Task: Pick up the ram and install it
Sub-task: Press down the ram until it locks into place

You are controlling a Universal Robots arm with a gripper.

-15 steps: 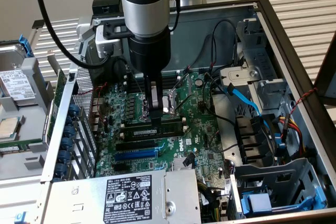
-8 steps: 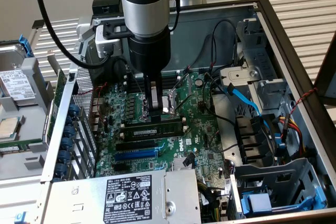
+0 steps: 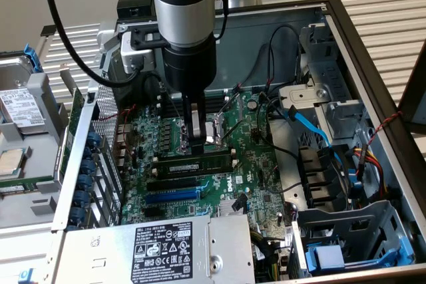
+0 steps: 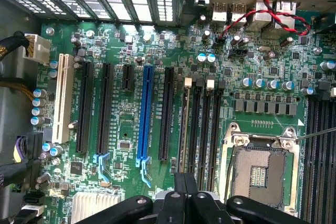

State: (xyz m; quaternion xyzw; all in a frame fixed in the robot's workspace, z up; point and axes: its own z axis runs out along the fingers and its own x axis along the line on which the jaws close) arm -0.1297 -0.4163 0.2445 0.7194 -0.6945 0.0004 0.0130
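The ram [image 3: 200, 162], a thin green stick with dark chips, stands on edge in a black memory slot on the motherboard, just in front of the CPU socket [image 3: 212, 131]. My gripper [image 3: 195, 147] comes straight down onto the middle of its top edge, fingers shut together. From the wrist, the ram [image 4: 184, 129] shows edge-on as a thin line running up to the shut gripper [image 4: 185, 182]. Three black memory slots [image 4: 210, 129] lie beside it. I cannot tell whether the tips pinch the stick or only rest on it.
The open CPU socket [image 4: 261, 174] lies close beside the slots. A blue expansion slot [image 4: 145, 114] and black ones lie further off. The power supply [image 3: 166, 251], blue data cables [image 3: 313, 128], drive cages [image 3: 346, 231] and case walls hem the board in.
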